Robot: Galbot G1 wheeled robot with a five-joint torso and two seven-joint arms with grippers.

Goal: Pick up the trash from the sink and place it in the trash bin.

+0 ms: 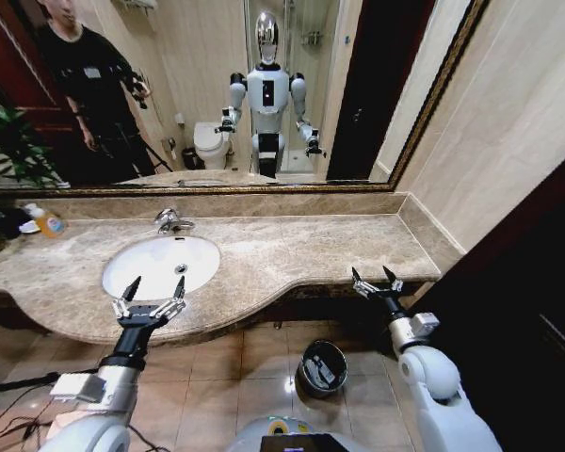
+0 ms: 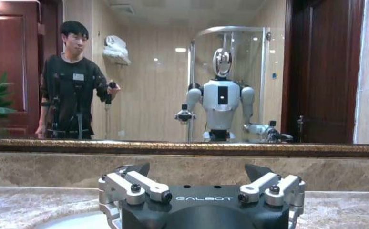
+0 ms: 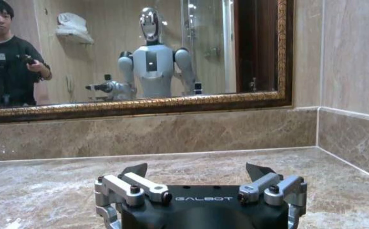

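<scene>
The white oval sink (image 1: 160,262) with its chrome faucet (image 1: 172,221) sits in the marble counter (image 1: 292,250). Its bowl looks bare apart from the drain. My left gripper (image 1: 155,288) hovers open over the sink's near rim with nothing between its fingers; in the left wrist view the gripper (image 2: 197,168) faces the backsplash, with the sink's edge (image 2: 76,222) below it. My right gripper (image 1: 377,280) is open and empty at the counter's front edge to the right, and the right wrist view shows it (image 3: 196,167) above bare marble. The black trash bin (image 1: 322,365) stands on the floor below, with something pale, likely trash (image 1: 326,373), inside.
An orange-liquid bottle (image 1: 48,223) and a green plant (image 1: 5,151) stand at the counter's far left. A framed mirror (image 1: 264,94) backs the counter and reflects me and a person. A tiled wall (image 1: 508,141) closes the right side.
</scene>
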